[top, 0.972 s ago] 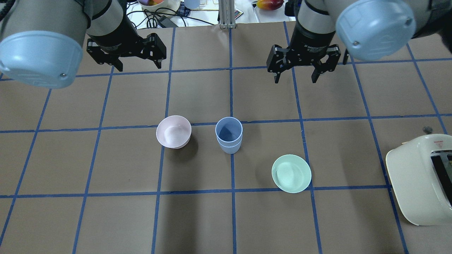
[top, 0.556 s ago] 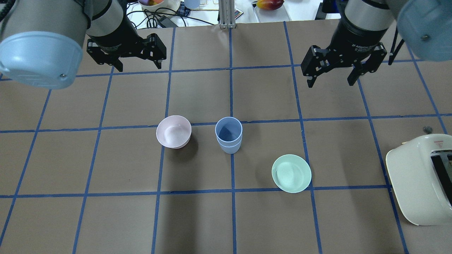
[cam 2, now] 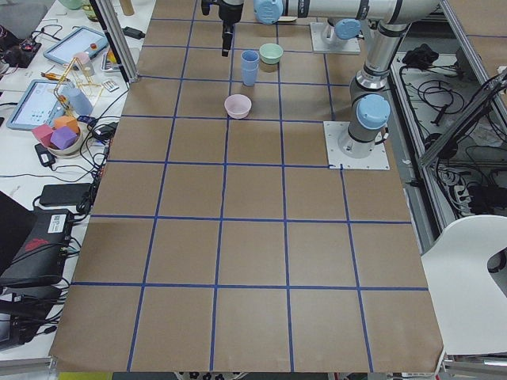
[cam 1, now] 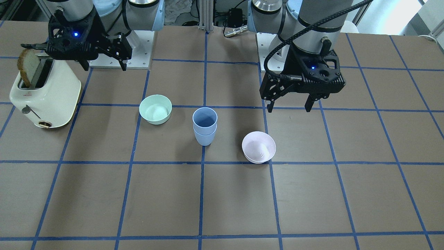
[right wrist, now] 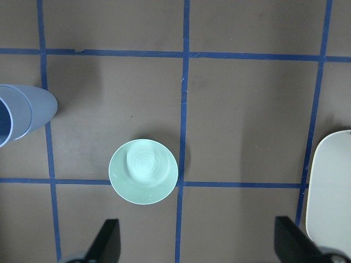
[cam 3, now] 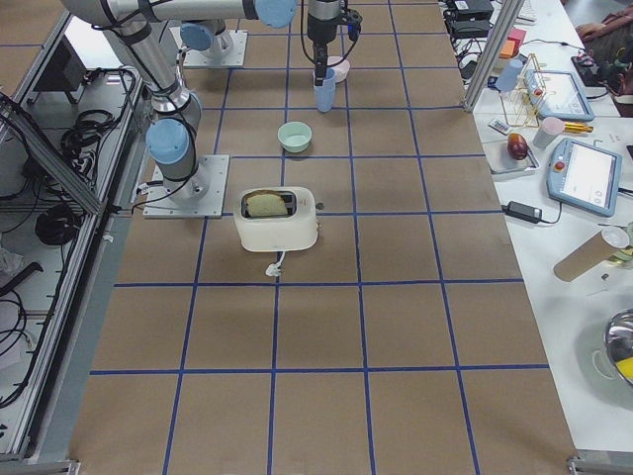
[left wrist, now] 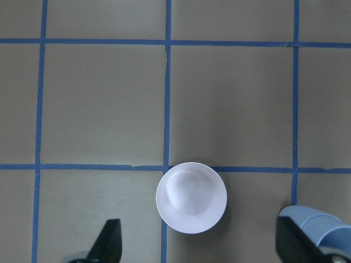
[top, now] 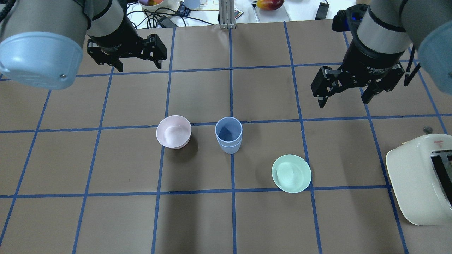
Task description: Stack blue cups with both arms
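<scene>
The two blue cups [top: 229,135] stand nested one inside the other, upright, at the table's middle; they also show in the front view [cam 1: 204,130] and at the edges of the left wrist view [left wrist: 321,233] and right wrist view [right wrist: 22,112]. My left gripper [top: 139,67] is open and empty, high over the far left part of the table, well away from the cups. My right gripper [top: 344,103] is open and empty, above the table to the far right of the cups. In the front view the left gripper [cam 1: 289,109] and right gripper [cam 1: 104,67] hold nothing.
A pale pink bowl [top: 173,131] stands just left of the cups. A mint green bowl [top: 291,173] stands to their near right. A cream toaster [top: 420,180] with a bread slice [cam 1: 27,66] in it stands at the right edge, close to the right arm.
My right gripper has moved to the right and a little nearer, away from the table's centre, staying open. The left arm, cups and bowls have not moved.
</scene>
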Robot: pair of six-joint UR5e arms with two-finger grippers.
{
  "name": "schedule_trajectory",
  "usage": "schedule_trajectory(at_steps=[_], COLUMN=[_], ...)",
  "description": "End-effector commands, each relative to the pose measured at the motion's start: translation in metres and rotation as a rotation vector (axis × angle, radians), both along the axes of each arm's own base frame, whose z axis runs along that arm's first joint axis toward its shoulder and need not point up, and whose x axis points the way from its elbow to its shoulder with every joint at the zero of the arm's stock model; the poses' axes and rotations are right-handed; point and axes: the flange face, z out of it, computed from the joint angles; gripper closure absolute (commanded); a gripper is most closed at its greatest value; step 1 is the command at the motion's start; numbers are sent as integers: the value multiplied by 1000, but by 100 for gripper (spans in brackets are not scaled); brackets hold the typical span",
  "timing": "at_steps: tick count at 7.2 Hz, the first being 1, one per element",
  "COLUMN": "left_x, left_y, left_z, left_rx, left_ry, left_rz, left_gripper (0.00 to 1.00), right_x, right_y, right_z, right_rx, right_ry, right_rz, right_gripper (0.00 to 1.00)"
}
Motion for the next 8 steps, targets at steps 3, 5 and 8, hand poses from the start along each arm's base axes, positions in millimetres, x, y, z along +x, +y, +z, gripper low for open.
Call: schedule_trajectory(at_steps=[3, 5, 8], left_x=[0, 0, 0], left_y=[0, 0, 0], left_z=[0, 0, 0], left_rx=[0, 0, 0], left_ry=[0, 0, 0], left_rz=[0, 0, 0], left_gripper=[0, 0, 0], right_x=[0, 0, 0], right_y=[-6, -6, -6], right_z=[6, 5, 4], right_rx=[-11, -11, -5], right_ry=[7, 0, -7], right_rz=[1, 0, 0], right_gripper=[0, 0, 0])
